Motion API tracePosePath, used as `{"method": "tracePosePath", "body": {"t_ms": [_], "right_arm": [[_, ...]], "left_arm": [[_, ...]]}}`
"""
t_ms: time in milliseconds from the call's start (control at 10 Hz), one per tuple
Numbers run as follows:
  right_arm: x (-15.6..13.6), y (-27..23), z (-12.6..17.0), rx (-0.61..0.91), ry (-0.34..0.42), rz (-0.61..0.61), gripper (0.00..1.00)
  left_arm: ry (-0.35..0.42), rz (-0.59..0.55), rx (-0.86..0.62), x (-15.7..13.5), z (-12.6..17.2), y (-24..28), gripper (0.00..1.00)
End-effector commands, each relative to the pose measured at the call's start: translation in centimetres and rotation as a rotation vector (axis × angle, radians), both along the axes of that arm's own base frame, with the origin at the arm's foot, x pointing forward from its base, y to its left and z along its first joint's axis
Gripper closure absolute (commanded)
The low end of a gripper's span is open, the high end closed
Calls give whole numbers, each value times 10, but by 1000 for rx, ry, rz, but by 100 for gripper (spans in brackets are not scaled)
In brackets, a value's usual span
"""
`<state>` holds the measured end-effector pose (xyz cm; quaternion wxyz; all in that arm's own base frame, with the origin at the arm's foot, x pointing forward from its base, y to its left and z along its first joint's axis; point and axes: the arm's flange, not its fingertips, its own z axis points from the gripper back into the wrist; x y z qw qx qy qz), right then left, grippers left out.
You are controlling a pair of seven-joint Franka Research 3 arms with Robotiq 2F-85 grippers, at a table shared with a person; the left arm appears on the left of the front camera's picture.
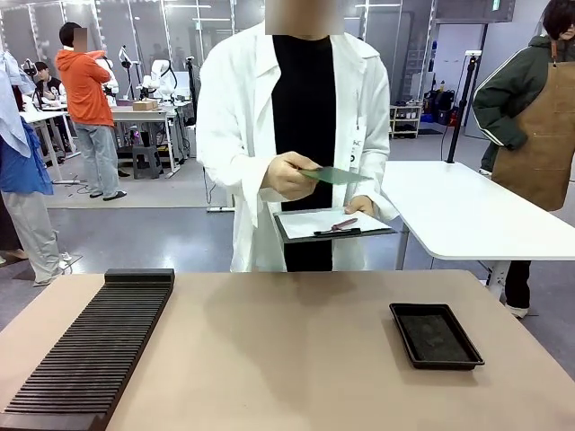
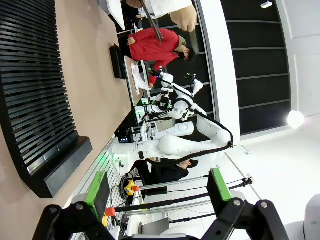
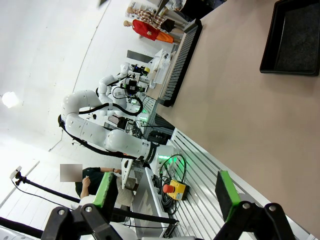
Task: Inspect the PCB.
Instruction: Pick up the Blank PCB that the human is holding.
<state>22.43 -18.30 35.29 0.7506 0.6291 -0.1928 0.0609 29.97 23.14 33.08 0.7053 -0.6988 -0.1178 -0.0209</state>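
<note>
Two grippers: both have fingers spread wide with nothing between them
Left gripper [image 2: 158, 194]: bottom edge of the left wrist view, green pads well apart, holding nothing
Right gripper [image 3: 165, 194]: bottom edge of the right wrist view, green pads well apart, holding nothing
PCB [image 1: 335, 175]: upper middle of the front view, in the air at the person's chest, seen nearly edge-on, tilted slightly
Holding hand [image 1: 288, 176]: person's hand on the picture-left end of the PCB, pinching it
Clipboard [image 1: 332, 224]: just below the PCB, held by the person's other hand, white sheet on it, pen [image 1: 339, 226] lying on the sheet
Person: white lab coat over a black top, standing at the far side of the table [image 1: 287, 359]
Black tray [image 1: 437, 336]: lower right of the front view, on the table, looks bare inside
Slotted rack [image 1: 90, 350]: lower left of the front view, long black ribbed block on the table
PCB vs table: well above it, not touching
</note>
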Motion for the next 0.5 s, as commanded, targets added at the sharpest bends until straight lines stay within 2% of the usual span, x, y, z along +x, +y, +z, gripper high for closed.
{"method": "tracePosePath", "body": {"t_ms": [0, 400], "right_arm": [[2, 0, 1, 1, -6, -3, 0], [2, 0, 1, 1, -6, -3, 0]], "left_arm": [[-1, 2, 4, 1, 0, -1, 0], [-1, 2, 4, 1, 0, -1, 0]]}}
